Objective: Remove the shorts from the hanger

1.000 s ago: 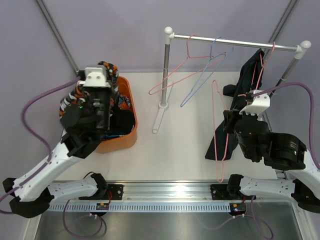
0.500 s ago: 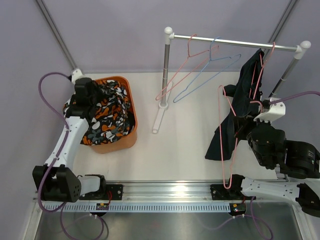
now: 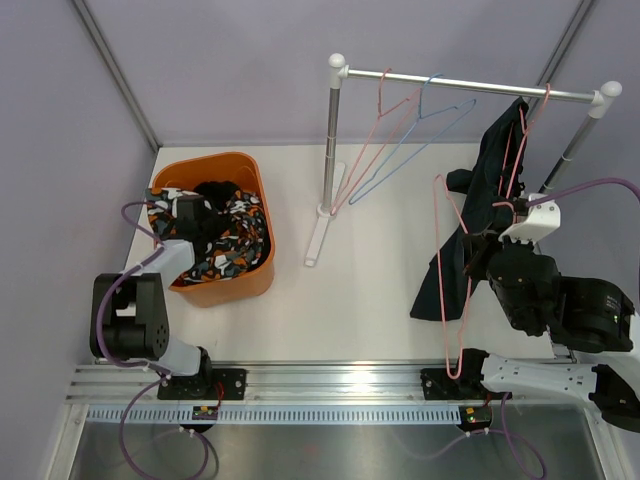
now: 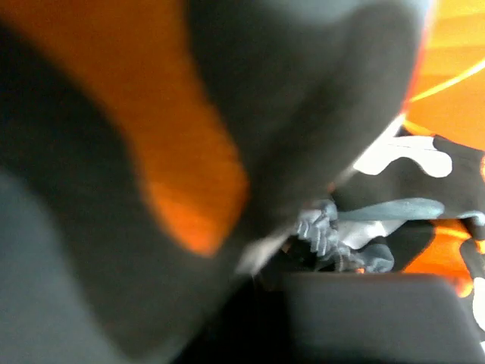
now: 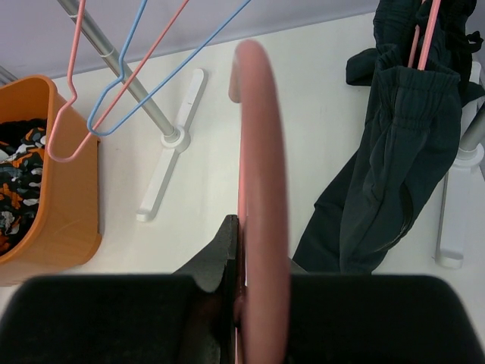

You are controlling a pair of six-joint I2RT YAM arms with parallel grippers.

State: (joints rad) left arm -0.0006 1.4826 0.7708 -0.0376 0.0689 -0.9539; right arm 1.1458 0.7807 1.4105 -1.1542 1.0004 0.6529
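Dark navy shorts (image 3: 488,175) (image 5: 394,152) hang from a pink hanger (image 3: 521,150) at the right end of the rail. My right gripper (image 3: 482,250) (image 5: 254,250) is shut on a second, bare pink hanger (image 3: 440,270) (image 5: 261,152), held upright just left of those shorts and off the rail. My left gripper (image 3: 197,217) is low inside the orange basket (image 3: 215,290), among orange/black/white camouflage shorts (image 3: 238,245) (image 4: 409,159) and black cloth (image 3: 215,190). Blurred cloth fills the left wrist view and hides one of the jaws.
A clothes rack stands at the back: a rail (image 3: 470,87) on a white post (image 3: 330,140) with a flat foot (image 3: 318,235). An empty pink hanger (image 3: 372,145) and an empty blue hanger (image 3: 405,145) dangle from the rail's left half.
My left arm dropped from above the basket down into it, and the camouflage shorts now lie spread there. My right gripper kept the bare pink hanger. The empty hangers swung.
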